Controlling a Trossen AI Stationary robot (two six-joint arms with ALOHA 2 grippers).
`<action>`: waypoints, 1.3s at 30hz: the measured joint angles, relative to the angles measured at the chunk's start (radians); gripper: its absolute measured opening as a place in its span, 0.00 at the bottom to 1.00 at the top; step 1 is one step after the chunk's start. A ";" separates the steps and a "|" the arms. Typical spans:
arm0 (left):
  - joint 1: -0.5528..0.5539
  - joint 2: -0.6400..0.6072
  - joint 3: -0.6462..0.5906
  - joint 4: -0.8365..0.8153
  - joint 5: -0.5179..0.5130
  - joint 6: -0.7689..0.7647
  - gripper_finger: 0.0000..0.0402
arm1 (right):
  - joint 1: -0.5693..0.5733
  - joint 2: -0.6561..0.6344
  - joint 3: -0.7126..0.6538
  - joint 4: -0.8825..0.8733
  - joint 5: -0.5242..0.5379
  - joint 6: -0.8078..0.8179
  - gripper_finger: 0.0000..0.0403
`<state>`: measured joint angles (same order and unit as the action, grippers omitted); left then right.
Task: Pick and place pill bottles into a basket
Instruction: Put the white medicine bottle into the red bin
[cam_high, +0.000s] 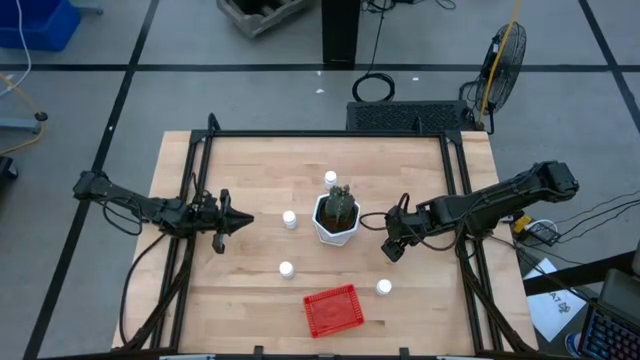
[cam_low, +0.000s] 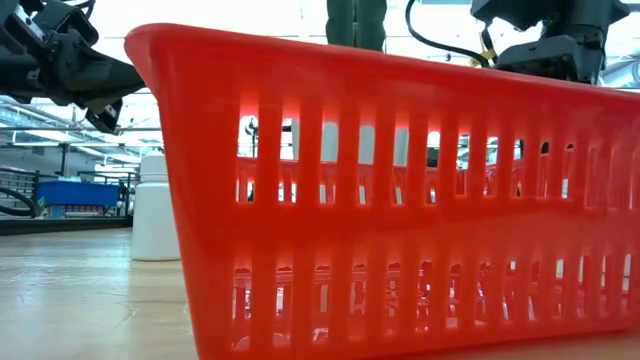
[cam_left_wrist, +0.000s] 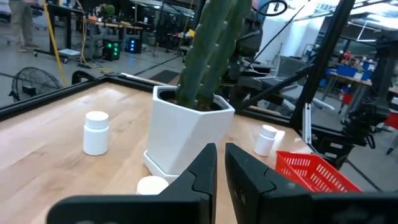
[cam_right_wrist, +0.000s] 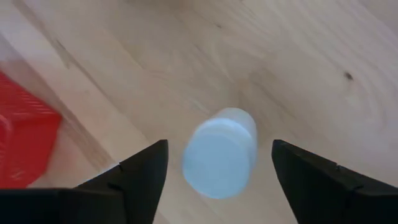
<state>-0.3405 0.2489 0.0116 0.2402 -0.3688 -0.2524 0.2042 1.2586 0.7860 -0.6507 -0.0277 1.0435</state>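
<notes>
Several tiny white pill bottles stand upright on the wooden table: one behind the pot (cam_high: 330, 178), one to its left (cam_high: 290, 219), one nearer the front (cam_high: 286, 269), one at front right (cam_high: 383, 287) and one under my right gripper. The red mesh basket (cam_high: 331, 310) lies flat near the front edge and fills the low view (cam_low: 400, 200). My right gripper (cam_high: 392, 250) is open and hovers just behind the front-right bottle (cam_right_wrist: 219, 155), its fingers either side of another bottle in the right wrist view and not touching it. My left gripper (cam_high: 245, 220) is shut and empty, left of the pot, pointing at it (cam_left_wrist: 221, 149).
A white hexagonal pot with a green cactus (cam_high: 336, 218) stands at the table's middle, between the two grippers. A black frame (cam_high: 330, 133) runs along the table's far and side edges. Bare wood lies between the pot and the basket.
</notes>
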 joint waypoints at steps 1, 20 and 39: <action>0.000 0.000 0.000 0.000 0.000 -0.008 0.09 | -0.001 0.000 0.000 0.003 -0.001 -0.008 0.66; 0.000 0.000 0.000 0.000 0.001 -0.048 0.09 | -0.001 0.000 0.000 -0.022 -0.029 -0.036 0.36; 0.000 0.000 0.000 -0.005 0.001 -0.039 0.09 | 0.106 -0.035 0.145 -0.005 -0.072 0.018 0.36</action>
<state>-0.3407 0.2489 0.0116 0.2352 -0.3683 -0.2916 0.3103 1.2240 0.9306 -0.6556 -0.0998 1.0611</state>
